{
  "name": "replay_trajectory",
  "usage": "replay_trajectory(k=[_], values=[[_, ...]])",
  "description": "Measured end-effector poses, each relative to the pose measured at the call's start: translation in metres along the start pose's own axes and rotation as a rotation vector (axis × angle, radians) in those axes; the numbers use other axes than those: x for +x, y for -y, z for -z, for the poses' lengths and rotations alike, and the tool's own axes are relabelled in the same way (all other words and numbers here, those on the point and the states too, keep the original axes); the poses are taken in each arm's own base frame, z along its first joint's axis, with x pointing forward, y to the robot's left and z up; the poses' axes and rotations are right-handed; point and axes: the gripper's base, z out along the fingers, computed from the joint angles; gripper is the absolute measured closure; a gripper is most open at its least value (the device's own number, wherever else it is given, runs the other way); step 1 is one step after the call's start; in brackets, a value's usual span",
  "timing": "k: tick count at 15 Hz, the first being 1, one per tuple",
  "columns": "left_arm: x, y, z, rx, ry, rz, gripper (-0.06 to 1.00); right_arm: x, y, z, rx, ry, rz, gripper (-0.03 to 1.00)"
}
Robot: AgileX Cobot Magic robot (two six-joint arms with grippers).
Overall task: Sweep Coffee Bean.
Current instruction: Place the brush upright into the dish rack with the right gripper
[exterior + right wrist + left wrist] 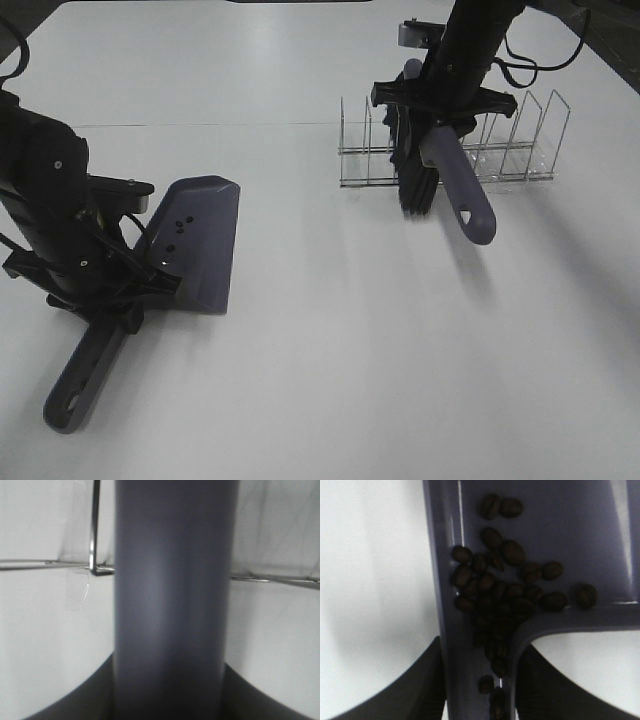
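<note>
Clamping the dustpan point(195, 245), your left gripper point(480, 695) pools the coffee bean point(495, 595); right gripper point(170, 690) clamps the brush point(455, 185) at the rack point(520, 150).

I see a white matte worktop point(330, 350) with a thin seam line point(200, 125) running across the far part. Directly on it is one metal wire divider rack point(525, 150), upright, far right side. Purple dustpan point(195, 240) is low at near left. I can't tell whether its edge touches the worktop.
</note>
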Motion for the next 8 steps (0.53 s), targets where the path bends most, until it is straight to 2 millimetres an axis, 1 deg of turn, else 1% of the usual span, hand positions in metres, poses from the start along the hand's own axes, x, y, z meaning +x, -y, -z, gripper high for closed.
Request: replay_trajectory(k=[2,8], values=[[0.0001,0.0000,0.0000,0.000,-0.001,0.000,0.59,0.0021,0.0019,-0.0126,0.005,-0.032,-0.003,0.69],[0.0001,0.0000,0.0000,0.000,-0.001,0.001,0.59,0.0018,0.0021,-0.0122,0.009,-0.033,0.004,0.69]])
